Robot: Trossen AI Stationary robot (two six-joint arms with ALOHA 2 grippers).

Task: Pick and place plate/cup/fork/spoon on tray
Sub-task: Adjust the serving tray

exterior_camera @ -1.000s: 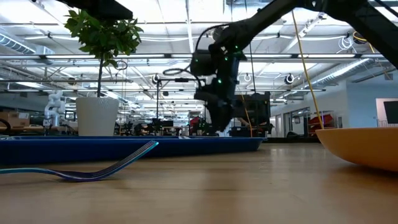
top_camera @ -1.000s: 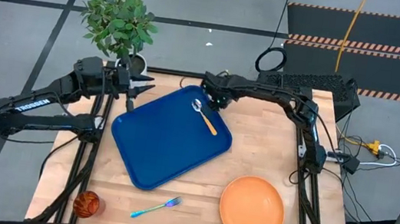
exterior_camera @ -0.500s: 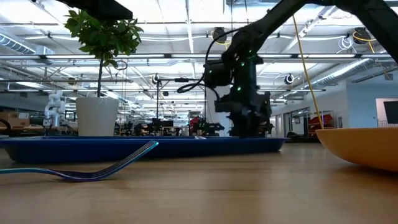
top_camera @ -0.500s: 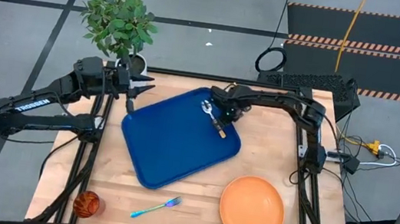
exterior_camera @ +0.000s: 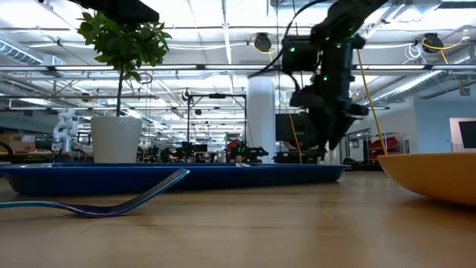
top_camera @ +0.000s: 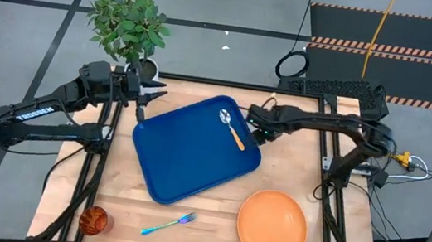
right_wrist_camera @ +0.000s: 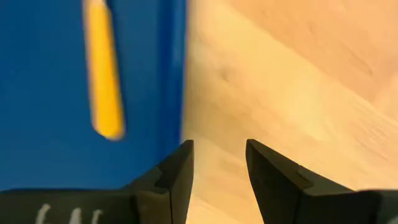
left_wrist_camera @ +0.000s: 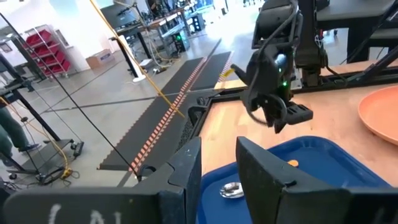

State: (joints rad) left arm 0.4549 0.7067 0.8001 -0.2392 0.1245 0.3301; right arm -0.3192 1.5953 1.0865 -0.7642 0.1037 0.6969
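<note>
The dark blue tray (top_camera: 191, 151) lies slantwise at the table's middle. The spoon (top_camera: 231, 129) lies on its far right part, silver bowl toward the far edge; its orange handle (right_wrist_camera: 102, 81) shows in the right wrist view. My right gripper (top_camera: 255, 131) is open and empty, a little above the table just off the tray's right far rim (right_wrist_camera: 177, 74). My left gripper (top_camera: 149, 98) is open and empty at the table's far left, beside the tray's far left corner. The orange plate (top_camera: 271, 226), the fork (top_camera: 170, 224) and the dark red cup (top_camera: 93, 220) rest on the table near its front edge.
A white pot with a green plant (top_camera: 130, 26) stands beyond the far left corner, close to my left gripper. Bare wood (top_camera: 294, 161) lies between the tray and the right edge. The plate's rim (exterior_camera: 435, 175) and the fork (exterior_camera: 111, 201) show close in the low view.
My right gripper has gone from over the tray's far corner toward the table's right edge, passing over the spoon, and now stands just off the tray's rim. The tray, with the spoon on it, has slid a little toward the right edge.
</note>
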